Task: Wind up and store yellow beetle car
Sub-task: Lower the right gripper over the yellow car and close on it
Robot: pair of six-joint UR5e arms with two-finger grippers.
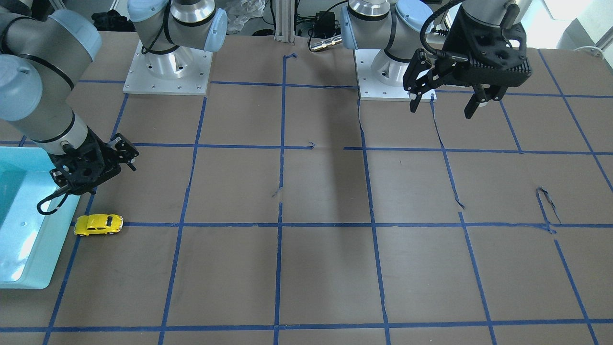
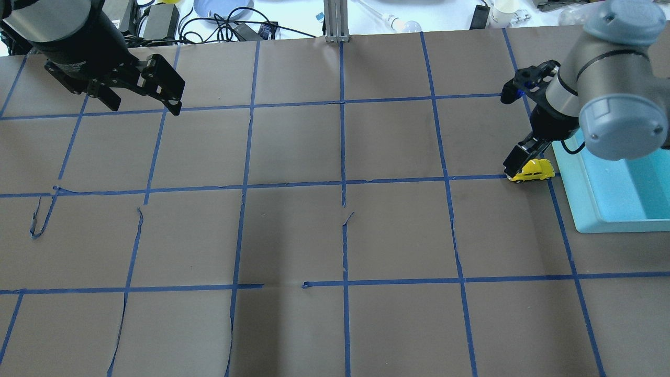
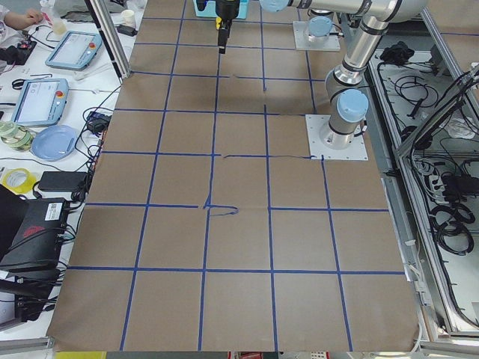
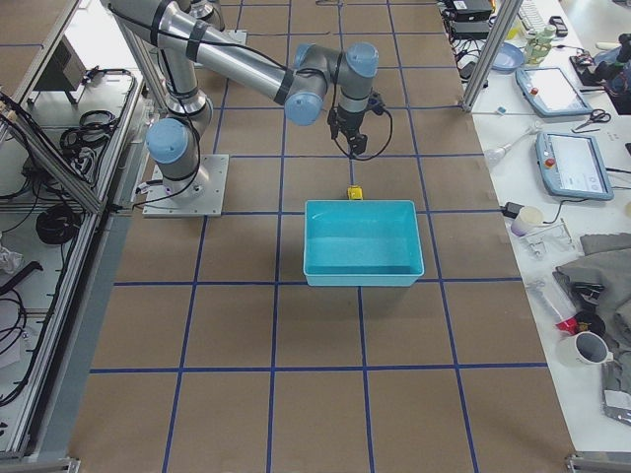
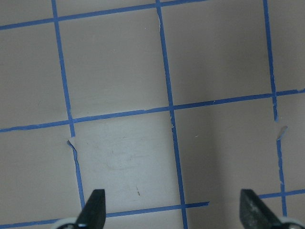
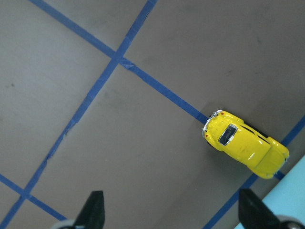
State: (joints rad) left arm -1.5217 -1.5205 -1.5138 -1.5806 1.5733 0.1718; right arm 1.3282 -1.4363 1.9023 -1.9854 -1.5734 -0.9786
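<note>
Though poised with right gripper [image 6: 172, 208] wide and empty over yellow beetle car [image 6: 245, 143] just beside teal bin [image 2: 623, 225] | left gripper [image 5: 174, 204] wide, far from bin | risks flicking car away by closing off-centre

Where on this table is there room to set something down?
The middle of the table is bare taped paper, from below the left gripper across to the yellow beetle car. It's crowded only at the robot's right end: the car sits beside the teal bin, with the right gripper close by.
</note>
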